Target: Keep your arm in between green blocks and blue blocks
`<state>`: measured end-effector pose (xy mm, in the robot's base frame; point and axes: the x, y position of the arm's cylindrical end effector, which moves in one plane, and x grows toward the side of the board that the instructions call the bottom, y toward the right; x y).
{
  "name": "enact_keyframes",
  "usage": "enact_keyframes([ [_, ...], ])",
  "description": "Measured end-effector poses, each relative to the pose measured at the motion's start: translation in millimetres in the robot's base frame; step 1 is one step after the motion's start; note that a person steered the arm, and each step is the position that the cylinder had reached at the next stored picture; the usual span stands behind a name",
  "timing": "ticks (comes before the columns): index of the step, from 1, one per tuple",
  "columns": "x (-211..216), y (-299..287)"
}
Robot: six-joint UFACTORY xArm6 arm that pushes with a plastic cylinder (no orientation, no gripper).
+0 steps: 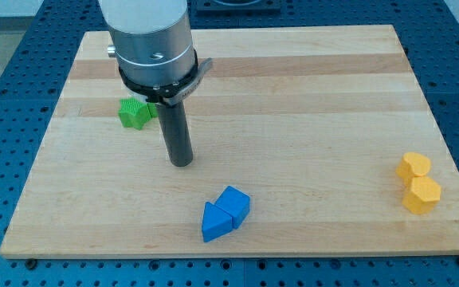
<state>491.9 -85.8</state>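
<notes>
While resting on the board, my tip [182,162] stands between the green blocks [134,113] and the blue blocks [225,213].

My tip [182,163] between green blocks [135,113] and blue blocks [224,213].

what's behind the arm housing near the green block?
The green block shows at the view's left of the rod; a second green piece beside it is partly covered by the arm housing. My tip rests apart from it.
</notes>
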Motion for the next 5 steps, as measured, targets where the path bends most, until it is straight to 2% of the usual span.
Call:
enact_keyframes([
  [2, 5.3, 0.2],
  [3, 5.3, 18.1],
  [5, -49.2, 64.3],
])
